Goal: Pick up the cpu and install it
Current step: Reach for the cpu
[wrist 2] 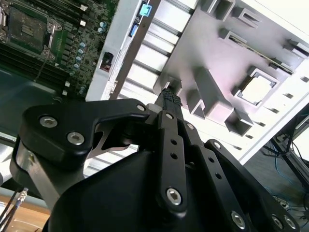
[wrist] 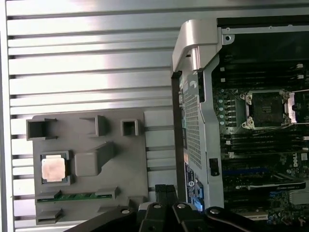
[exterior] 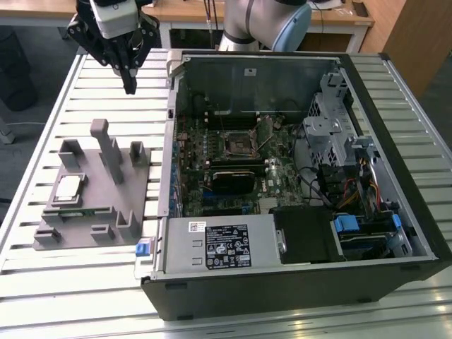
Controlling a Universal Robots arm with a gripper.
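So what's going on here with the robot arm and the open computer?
A robot arm's black gripper hangs shut and empty above the slatted metal table, beside the open black computer case. The small silver square cpu lies in its grey plastic holder, untouched. The motherboard's processor socket looks empty, so nothing is installed yet.

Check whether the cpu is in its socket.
Out: the cpu lies flat in the grey tray beside the computer case; the socket looks empty.
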